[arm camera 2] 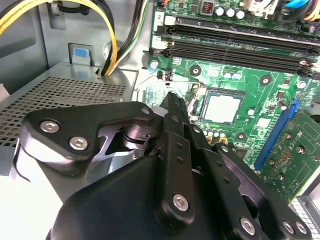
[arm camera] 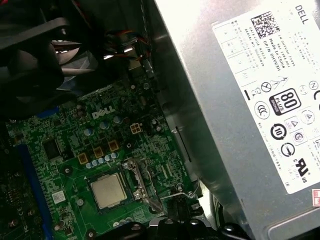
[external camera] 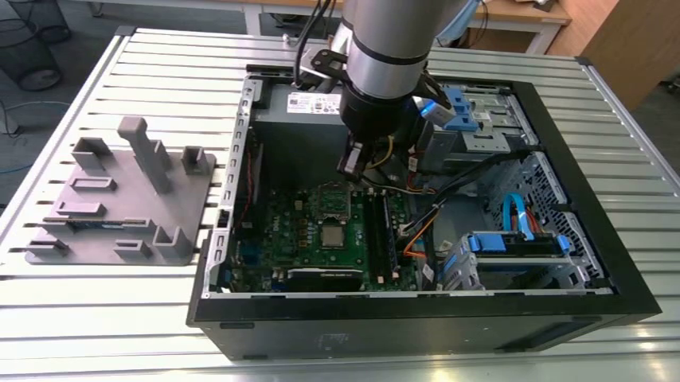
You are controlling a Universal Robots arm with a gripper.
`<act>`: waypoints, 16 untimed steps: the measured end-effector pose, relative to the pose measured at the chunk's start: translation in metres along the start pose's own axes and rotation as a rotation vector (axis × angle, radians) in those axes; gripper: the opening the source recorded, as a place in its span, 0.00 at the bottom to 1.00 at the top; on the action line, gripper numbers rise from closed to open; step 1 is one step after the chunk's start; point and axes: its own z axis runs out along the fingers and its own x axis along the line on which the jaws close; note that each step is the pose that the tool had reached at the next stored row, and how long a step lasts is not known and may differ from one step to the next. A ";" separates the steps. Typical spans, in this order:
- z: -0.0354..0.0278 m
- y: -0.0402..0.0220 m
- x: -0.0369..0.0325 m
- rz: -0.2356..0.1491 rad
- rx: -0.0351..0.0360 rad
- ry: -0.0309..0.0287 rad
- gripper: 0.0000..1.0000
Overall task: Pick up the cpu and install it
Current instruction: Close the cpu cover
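The cpu [external camera: 334, 235] is a small silvery square lying flat in its socket on the green motherboard [external camera: 282, 239] inside the open computer case. It also shows in both wrist views [arm camera 2: 221, 108] [arm camera: 107, 190]. The socket's metal frame [external camera: 333, 202] stands swung open beside it. My gripper [external camera: 354, 170] hangs above the board, over the edge of the socket nearest the power supply, clear of the cpu. Its black fingers [arm camera 2: 172, 120] come together at one tip, shut on nothing that I can see.
A grey power supply [external camera: 302, 111] stands close beside the arm. Memory slots [arm camera 2: 235, 45], yellow and black cables [arm camera 2: 112, 45] and blue drive brackets [external camera: 515, 243] crowd the case. A grey plastic fixture [external camera: 117, 199] stands on the slatted table at the exterior view's left.
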 end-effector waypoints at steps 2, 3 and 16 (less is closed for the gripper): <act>-0.0001 -0.0009 0.0021 -0.001 0.0000 0.0002 0.11; -0.0002 -0.0014 0.0033 -0.001 0.0000 0.0002 0.11; -0.0008 -0.0096 0.0225 -0.005 0.0005 0.0041 0.11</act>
